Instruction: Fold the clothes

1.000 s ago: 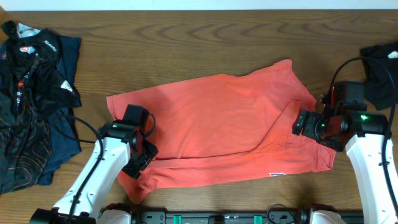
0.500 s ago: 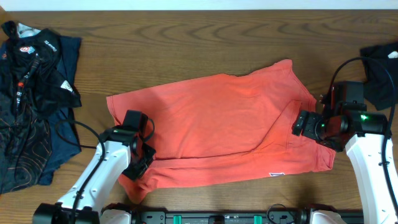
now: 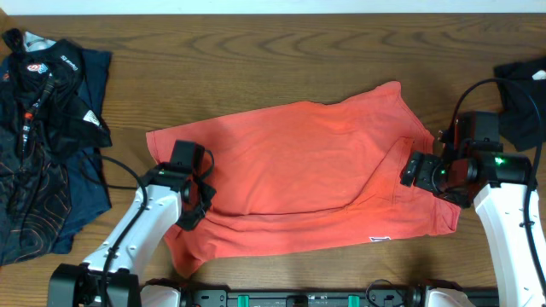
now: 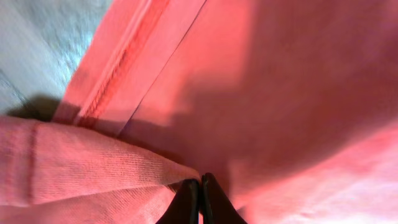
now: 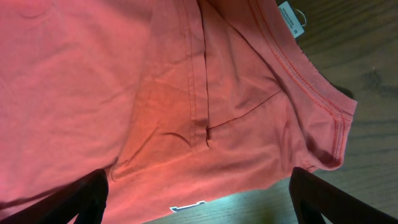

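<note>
The clothes [image 3: 290, 170], a coral-red T-shirt, lie spread across the middle of the table with the lower part folded over. At the shirt's left side my left gripper [image 3: 193, 203] is pressed into the cloth. In the left wrist view this gripper [image 4: 200, 185] is shut, and a ridge of red cloth [image 4: 93, 168] runs into its tips. My right gripper [image 3: 415, 170] hovers over the shirt's right end. There it [image 5: 199, 183] stands wide open above a stitched hem, the white label [image 5: 289, 15] and a bit of lettering [image 5: 186, 207], with nothing between its fingers.
A heap of dark navy and black garments [image 3: 43, 136] covers the table's left end. Another dark cloth [image 3: 522, 98] lies at the right edge, behind the right arm. Bare wooden table [image 3: 256, 51] shows beyond the shirt.
My left gripper has gone from open to shut on the shirt's lower left part and shifted slightly away from the front edge. The right arm and gripper have not moved.
</note>
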Available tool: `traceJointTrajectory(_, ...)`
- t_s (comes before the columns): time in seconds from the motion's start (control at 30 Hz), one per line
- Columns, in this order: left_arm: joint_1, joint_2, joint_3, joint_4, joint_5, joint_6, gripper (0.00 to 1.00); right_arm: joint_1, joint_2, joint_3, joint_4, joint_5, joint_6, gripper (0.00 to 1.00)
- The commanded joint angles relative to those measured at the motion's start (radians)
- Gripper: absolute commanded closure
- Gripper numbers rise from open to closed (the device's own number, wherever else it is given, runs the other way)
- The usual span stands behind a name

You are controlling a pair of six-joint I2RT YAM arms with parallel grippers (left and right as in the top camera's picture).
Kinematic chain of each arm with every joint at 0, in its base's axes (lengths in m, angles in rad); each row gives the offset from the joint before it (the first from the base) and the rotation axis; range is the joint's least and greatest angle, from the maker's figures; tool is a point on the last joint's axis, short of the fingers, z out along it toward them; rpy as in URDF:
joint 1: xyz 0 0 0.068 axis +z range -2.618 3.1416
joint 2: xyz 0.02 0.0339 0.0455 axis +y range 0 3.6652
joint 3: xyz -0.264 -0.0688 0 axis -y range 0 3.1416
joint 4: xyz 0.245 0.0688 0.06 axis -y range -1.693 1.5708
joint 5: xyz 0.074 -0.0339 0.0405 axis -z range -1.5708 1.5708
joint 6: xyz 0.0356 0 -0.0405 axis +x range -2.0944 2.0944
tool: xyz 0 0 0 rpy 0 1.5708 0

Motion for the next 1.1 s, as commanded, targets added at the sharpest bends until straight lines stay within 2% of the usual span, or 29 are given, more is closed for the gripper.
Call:
traceJointTrajectory(0.0,0.004,0.002,0.069,-0.016,-0.097,0.022,0.94,0.008,0.003,0.008,-0.001,-0.005,-0.019,0.09)
traceJointTrajectory(0.13,0.004,0.002,0.114,-0.018,-0.163,0.047,0.94,0.008,0.003,0.009,0.0,-0.005,-0.019,0.09)
traceJointTrajectory(0.43,0.017,0.002,0.15,-0.007,-0.173,0.155,0.94,0.008,0.003,0.008,0.004,-0.005,-0.019,0.08)
traceJointTrajectory(0.47,0.017,0.002,0.15,-0.007,-0.166,0.169,0.91,0.008,0.003,0.008,0.005,-0.004,-0.019,0.07)
traceJointTrajectory(0.5,0.016,0.003,0.15,-0.007,-0.146,0.191,0.69,0.008,0.003,0.008,0.006,-0.004,-0.019,0.05)
traceJointTrajectory(0.57,0.016,0.003,0.15,-0.007,-0.114,0.209,0.64,0.008,0.003,0.008,0.007,-0.004,-0.019,0.07)
traceJointTrajectory(0.7,0.016,0.002,0.15,0.01,-0.096,0.226,0.44,0.008,0.003,0.009,0.007,-0.004,-0.024,0.09)
traceJointTrajectory(0.73,0.016,0.002,0.154,0.017,-0.09,0.24,0.43,0.008,0.003,0.009,0.007,-0.004,-0.029,0.11)
traceJointTrajectory(0.8,0.016,0.002,0.182,0.021,-0.091,0.27,0.43,0.009,0.003,0.015,0.006,-0.005,-0.042,0.12)
traceJointTrajectory(0.83,0.016,0.002,0.204,0.021,-0.092,0.29,0.45,0.009,0.003,0.024,0.006,-0.005,-0.05,0.17)
traceJointTrajectory(0.87,0.016,0.002,0.234,0.02,-0.098,0.308,0.5,0.012,0.008,0.039,0.006,-0.003,-0.053,0.21)
traceJointTrajectory(0.97,0.031,0.006,0.317,0.02,-0.109,0.314,0.75,0.021,0.058,0.127,-0.016,-0.005,-0.076,0.35)
traceJointTrajectory(1.07,0.058,0.03,0.377,0.012,-0.097,0.322,0.76,0.025,0.156,0.229,-0.076,-0.016,-0.109,0.35)
